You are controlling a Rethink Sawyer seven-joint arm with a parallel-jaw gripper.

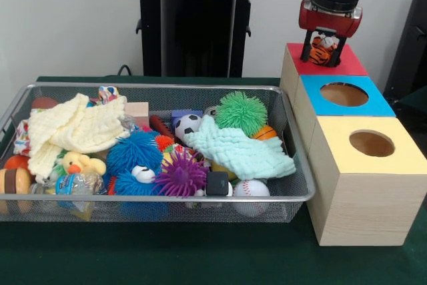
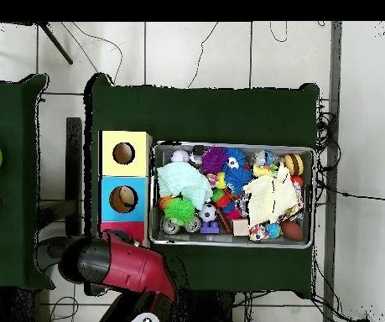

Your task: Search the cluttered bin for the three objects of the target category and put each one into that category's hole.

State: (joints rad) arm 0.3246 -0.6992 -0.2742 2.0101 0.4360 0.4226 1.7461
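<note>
1. The tiger (image 1: 323, 50) is a small soft plush toy with orange and black stripes. It looks light and squishy, so it will not break, and a squeeze round its fat middle should hold it best.
2. It sits at the upper right of the front view, pinched between the two dark fingers of the gripper (image 1: 323, 55). The fingers are closed snugly on its sides.
3. Right under it is the red box (image 1: 347, 65). The red box's hole is hidden by the gripper and toy, so a drop here probably goes in.
4. The blue box (image 1: 313, 88) and yellow box (image 1: 400, 158) sit next in the row, lower in the frame.
5. At the left, the bin (image 1: 160, 197) holds a yellow duck (image 1: 81, 163), also soft and light. Its round body is partly tucked under a cream cloth (image 1: 73, 128), beside a blue fuzzy ball (image 1: 133, 155).
</note>
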